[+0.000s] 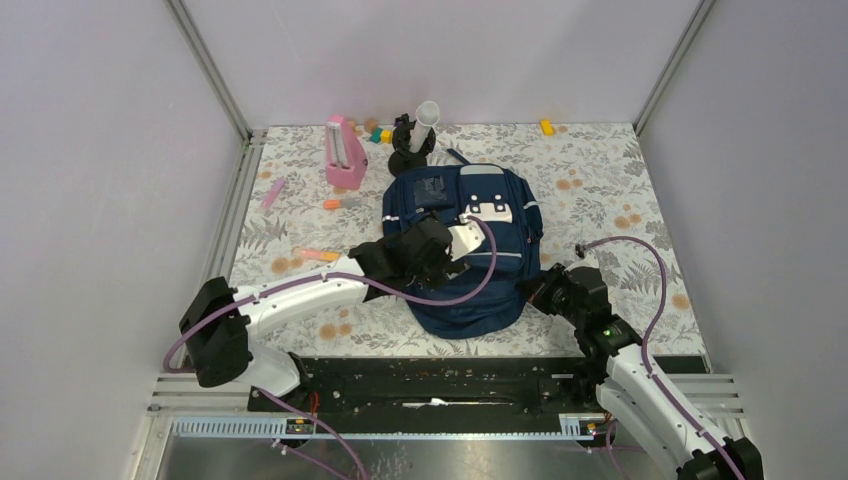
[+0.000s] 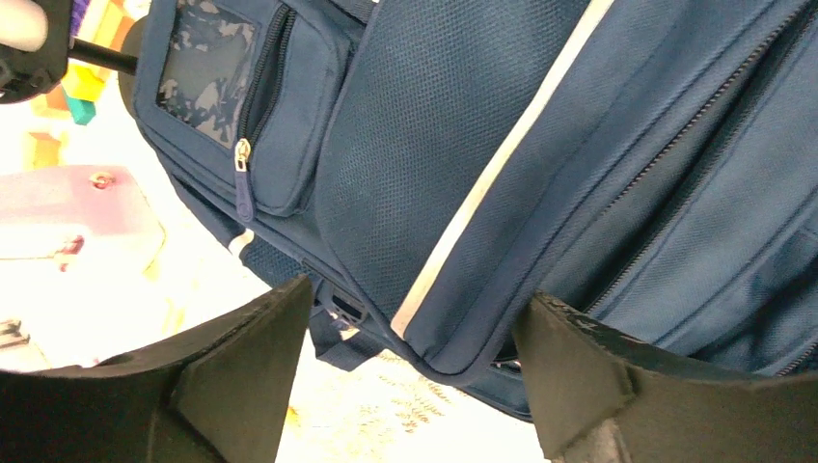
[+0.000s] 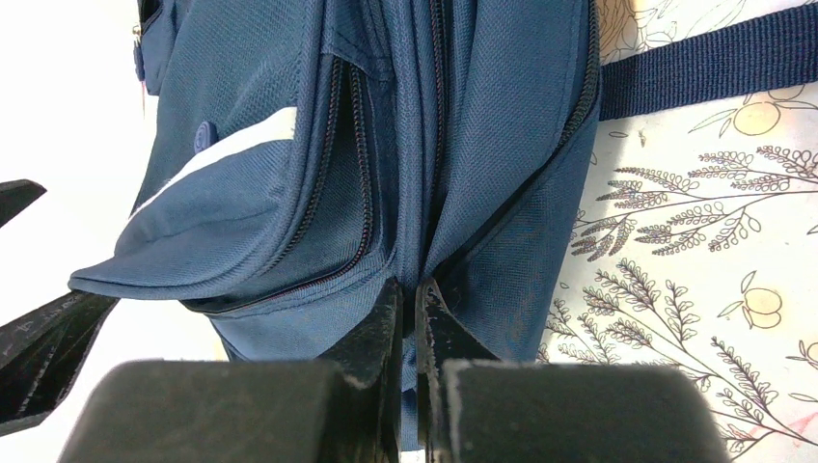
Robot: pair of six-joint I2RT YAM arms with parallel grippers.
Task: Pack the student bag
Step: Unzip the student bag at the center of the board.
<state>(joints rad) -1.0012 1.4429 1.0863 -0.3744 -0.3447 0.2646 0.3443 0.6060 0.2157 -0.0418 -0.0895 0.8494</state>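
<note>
Top external view: left claw (image 2: 415, 295), arm stretched across, hangs released above the student bag (image 1: 515, 240); right claw (image 3: 410, 289) pinches the bag's right edge.

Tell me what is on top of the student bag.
The left gripper hangs over the student bag, fingers open, and its purple cable loops across the front. No loose item shows there. The fabric beneath the arm is covered.

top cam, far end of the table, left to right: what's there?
Pink box → small coloured blocks → black stand with white tube → yellow block.
</note>
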